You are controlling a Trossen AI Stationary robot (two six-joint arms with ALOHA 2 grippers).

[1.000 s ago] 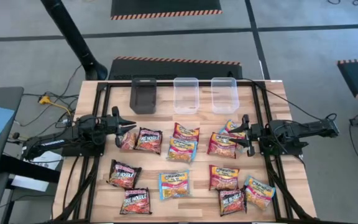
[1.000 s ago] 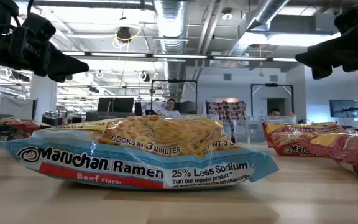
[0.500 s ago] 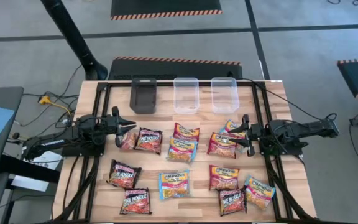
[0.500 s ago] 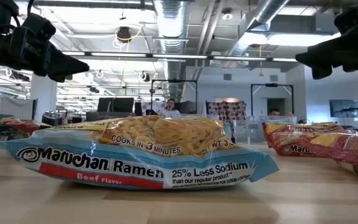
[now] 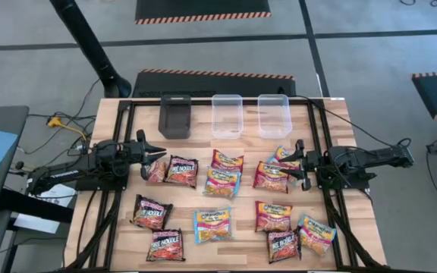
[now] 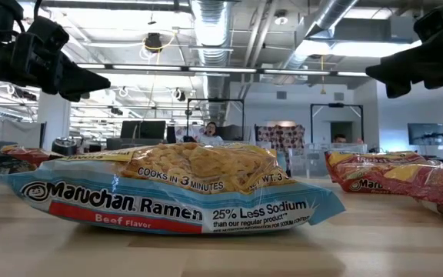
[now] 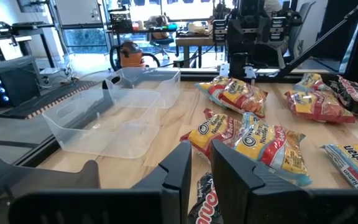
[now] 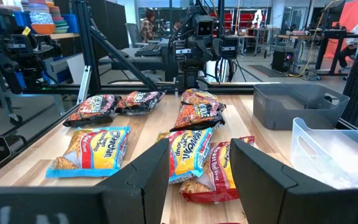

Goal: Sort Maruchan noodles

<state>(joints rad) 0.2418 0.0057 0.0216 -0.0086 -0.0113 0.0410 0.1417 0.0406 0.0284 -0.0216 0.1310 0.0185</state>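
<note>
Several Maruchan noodle packets lie flat on the wooden table (image 5: 332, 121). Among them are dark ones (image 5: 181, 171) (image 5: 152, 213), red-orange ones (image 5: 271, 177) (image 5: 273, 216) and light blue ones (image 5: 213, 225) (image 5: 316, 233). My left gripper (image 5: 160, 154) (image 7: 202, 168) hovers level at the table's left, above the edge of a packet (image 5: 156, 171); its fingers stand a narrow gap apart with nothing between them. My right gripper (image 5: 300, 164) (image 8: 201, 174) hovers level at the right, about half open, over a light blue packet (image 5: 283, 155).
A black bin (image 5: 175, 115) and two clear bins (image 5: 227, 115) (image 5: 274, 115) stand in a row at the table's far edge. A black frame (image 5: 124, 129) runs along the table's left, right and far sides. People sit in the room beyond (image 6: 210, 132).
</note>
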